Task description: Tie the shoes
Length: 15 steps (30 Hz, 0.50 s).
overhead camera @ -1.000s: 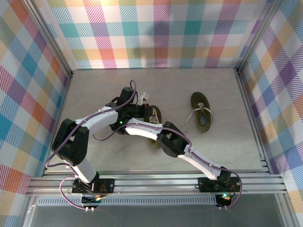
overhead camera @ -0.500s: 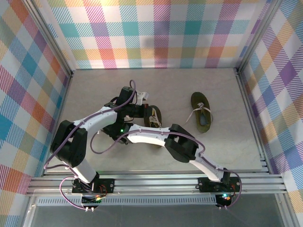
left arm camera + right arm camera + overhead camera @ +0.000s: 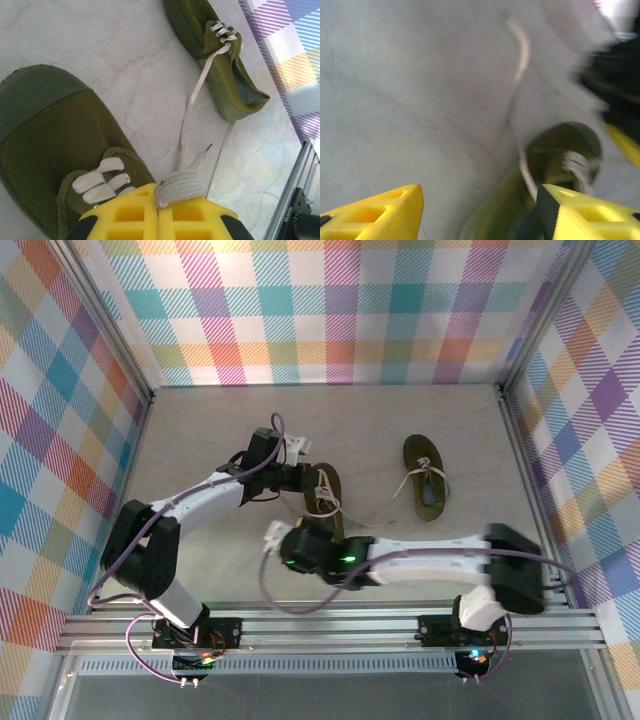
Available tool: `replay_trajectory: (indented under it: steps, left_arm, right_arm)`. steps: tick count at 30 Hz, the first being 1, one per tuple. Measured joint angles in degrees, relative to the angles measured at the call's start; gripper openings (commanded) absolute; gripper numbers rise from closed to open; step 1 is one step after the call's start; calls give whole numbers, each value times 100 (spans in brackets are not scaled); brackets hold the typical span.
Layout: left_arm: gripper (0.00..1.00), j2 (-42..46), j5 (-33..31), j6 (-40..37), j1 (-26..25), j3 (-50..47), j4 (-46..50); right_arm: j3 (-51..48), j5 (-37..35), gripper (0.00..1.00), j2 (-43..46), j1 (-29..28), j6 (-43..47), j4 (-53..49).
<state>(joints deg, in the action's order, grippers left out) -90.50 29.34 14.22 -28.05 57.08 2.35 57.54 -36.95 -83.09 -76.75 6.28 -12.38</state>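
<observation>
The left gripper (image 3: 159, 212) is clamping a flat section of pale lace (image 3: 179, 184) with its jaws fully together. It is doing this just above the left shoe (image 3: 45, 135), probably to hold that strand taut and off the tongue. The right gripper (image 3: 479, 200) is hovering at the near left side of the same shoe, jaws wide apart and gripping nothing. Its view is blurred. It is likely positioning to take the loose strand (image 3: 520, 50) lying on the table (image 3: 200, 430). The right shoe (image 3: 425, 477) is lying well apart, with a lace trailing out.
</observation>
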Motion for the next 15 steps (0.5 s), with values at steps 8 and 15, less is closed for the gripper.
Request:
replay_trajectory:
  steps: [8,15]
  left_arm:
    - [0,433,-492,-861,-203,-741,-610]
    - [0,562,-1060,-2092,-896,-1040,-778]
  right_arm:
    - [-815,748,63,2761,2649,-1910,70]
    - [1399,2837,62,219,4262,-2406,-966]
